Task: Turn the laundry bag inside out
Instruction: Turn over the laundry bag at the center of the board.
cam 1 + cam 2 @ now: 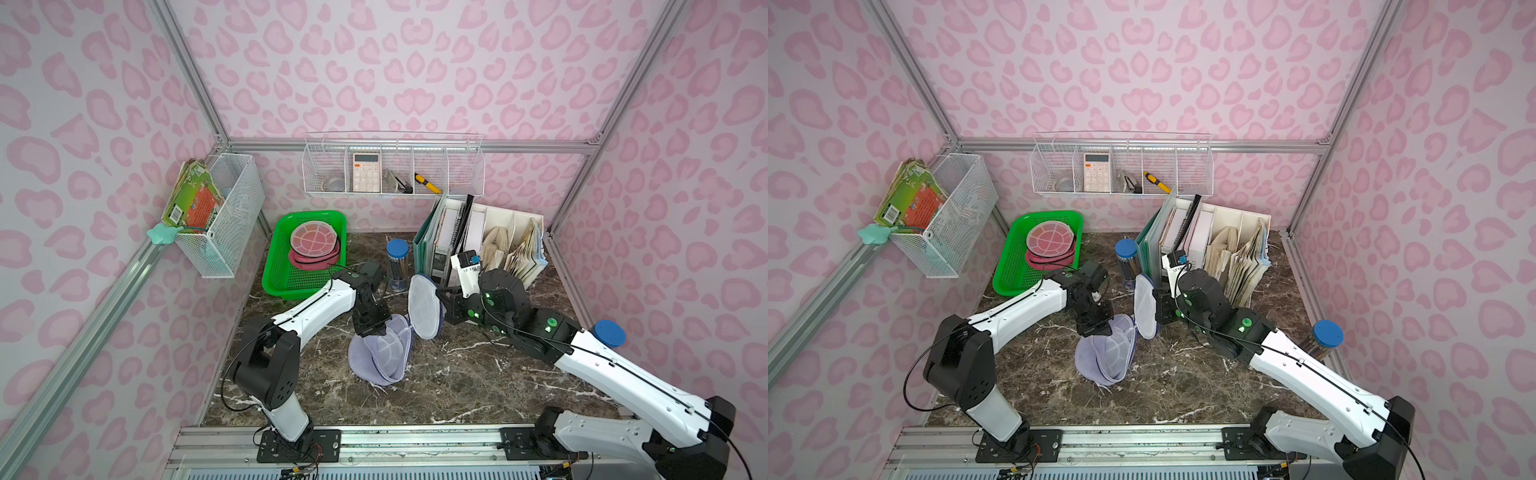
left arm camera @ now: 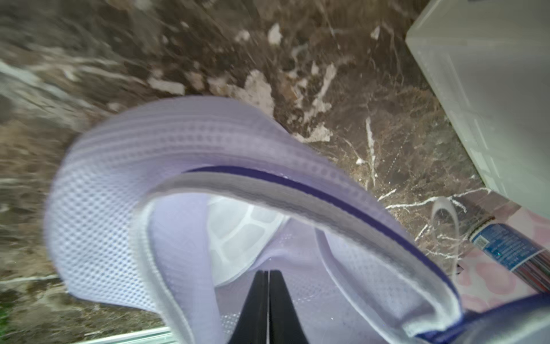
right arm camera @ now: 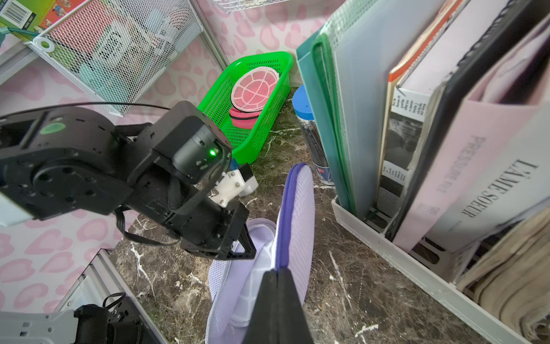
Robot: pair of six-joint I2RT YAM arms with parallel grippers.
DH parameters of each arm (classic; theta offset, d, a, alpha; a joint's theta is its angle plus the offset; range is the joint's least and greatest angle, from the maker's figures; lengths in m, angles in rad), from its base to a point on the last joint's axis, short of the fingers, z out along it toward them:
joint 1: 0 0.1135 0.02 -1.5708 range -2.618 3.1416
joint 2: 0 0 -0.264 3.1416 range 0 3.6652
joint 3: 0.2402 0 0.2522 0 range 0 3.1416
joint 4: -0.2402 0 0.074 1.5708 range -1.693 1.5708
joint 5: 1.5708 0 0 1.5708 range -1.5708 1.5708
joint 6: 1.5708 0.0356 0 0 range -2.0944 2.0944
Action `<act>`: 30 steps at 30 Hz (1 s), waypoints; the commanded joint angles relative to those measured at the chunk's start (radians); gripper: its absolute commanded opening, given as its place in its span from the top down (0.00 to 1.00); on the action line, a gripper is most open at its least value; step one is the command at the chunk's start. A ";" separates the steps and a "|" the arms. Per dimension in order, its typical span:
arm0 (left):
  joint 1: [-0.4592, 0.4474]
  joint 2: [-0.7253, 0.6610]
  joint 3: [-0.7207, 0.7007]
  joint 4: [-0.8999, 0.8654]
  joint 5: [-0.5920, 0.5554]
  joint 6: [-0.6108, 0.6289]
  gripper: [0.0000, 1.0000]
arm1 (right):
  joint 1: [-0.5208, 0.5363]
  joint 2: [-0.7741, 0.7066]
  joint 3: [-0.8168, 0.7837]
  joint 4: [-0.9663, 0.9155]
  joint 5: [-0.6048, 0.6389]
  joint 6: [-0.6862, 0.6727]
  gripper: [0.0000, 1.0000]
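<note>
On the marble table [image 1: 478, 374], near its middle, the lavender mesh laundry bag [image 1: 380, 357] lies open, its round flap [image 1: 422, 305] upright. The right gripper [image 3: 276, 272] is clamped on the flap's purple rim; the left gripper [image 2: 268, 277], jaws together, sits inside the bag's mouth, grip unclear

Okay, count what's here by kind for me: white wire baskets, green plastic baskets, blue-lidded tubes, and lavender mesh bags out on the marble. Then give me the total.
white wire baskets: 2
green plastic basket: 1
blue-lidded tubes: 2
lavender mesh bag: 1
Total: 6
</note>
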 commanded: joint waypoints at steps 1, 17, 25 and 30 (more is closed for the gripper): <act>-0.026 0.041 0.000 -0.017 0.030 0.024 0.97 | 0.002 0.008 0.027 0.034 -0.008 -0.013 1.00; -0.053 0.209 -0.051 -0.022 -0.083 0.071 1.00 | -0.104 0.086 0.301 -0.029 -0.067 -0.028 1.00; -0.064 0.238 -0.051 -0.011 -0.119 0.060 1.00 | -0.114 0.144 0.396 -0.031 -0.125 -0.034 1.00; -0.062 0.188 -0.034 -0.041 -0.134 0.056 1.00 | -0.121 0.101 0.297 -0.012 -0.124 -0.028 1.00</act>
